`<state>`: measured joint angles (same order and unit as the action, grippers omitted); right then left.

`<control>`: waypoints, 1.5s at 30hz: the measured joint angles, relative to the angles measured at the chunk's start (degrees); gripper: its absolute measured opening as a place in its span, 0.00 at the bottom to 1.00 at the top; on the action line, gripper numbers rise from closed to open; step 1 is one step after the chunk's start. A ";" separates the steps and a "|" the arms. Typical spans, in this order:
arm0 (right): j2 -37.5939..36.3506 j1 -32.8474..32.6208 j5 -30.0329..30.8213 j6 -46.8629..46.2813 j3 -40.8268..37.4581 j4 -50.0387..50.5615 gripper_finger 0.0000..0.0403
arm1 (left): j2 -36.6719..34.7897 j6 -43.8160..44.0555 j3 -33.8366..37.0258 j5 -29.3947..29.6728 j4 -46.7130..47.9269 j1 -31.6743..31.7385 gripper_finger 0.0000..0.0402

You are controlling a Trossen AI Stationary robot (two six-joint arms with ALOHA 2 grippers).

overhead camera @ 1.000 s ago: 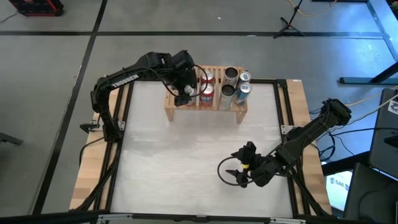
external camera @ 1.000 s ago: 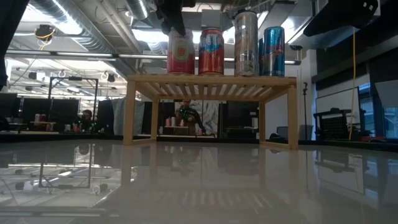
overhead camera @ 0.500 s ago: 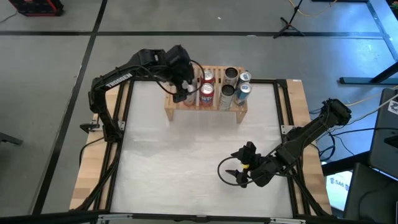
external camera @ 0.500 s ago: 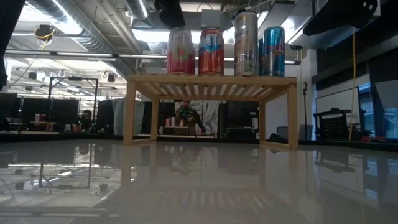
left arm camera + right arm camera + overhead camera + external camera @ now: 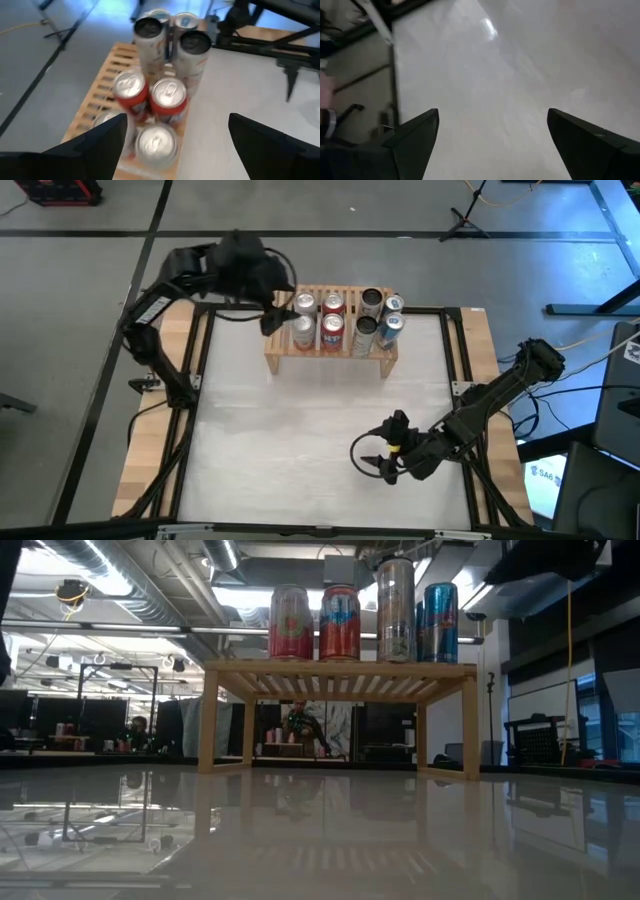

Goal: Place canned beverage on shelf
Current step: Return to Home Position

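The shelf (image 5: 330, 358) stands at the table's far edge with eight cans on it. The pink soda cans (image 5: 303, 331) fill its left end, one behind the other and seemingly in line, so the job looks finished. The left gripper (image 5: 271, 323) hangs just off the shelf's left end, fingers spread and empty, as suits an arm heading home. The right gripper (image 5: 378, 465) waits near the right edge, also spread and empty. Half a second ago the left gripper was over the pink cans; it has since pulled back left, and the right arm has not moved.
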<state>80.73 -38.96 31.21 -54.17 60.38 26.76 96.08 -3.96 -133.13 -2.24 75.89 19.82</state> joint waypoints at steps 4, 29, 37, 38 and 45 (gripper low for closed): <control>0.00 0.52 1.57 0.31 0.04 -1.74 0.90 | -3.66 2.36 1.41 4.85 2.94 -3.29 0.84; -20.34 11.99 -4.65 26.27 -0.12 4.33 0.03 | -48.71 14.63 66.55 5.93 -30.21 -24.99 0.84; -36.81 12.00 -9.96 27.91 -17.51 -9.05 0.01 | -50.46 13.93 72.71 5.80 -33.58 -25.70 0.84; -39.23 12.00 -9.99 27.92 -20.58 -11.32 0.01 | -50.38 13.17 73.77 5.78 -35.96 -26.04 0.84; -56.46 15.55 -19.44 31.48 -37.54 -25.39 0.00 | -51.37 10.66 84.37 2.56 -55.42 -27.94 0.84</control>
<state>24.27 -23.41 11.78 -22.69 22.84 1.37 44.71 6.70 -48.76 0.32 20.47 -8.12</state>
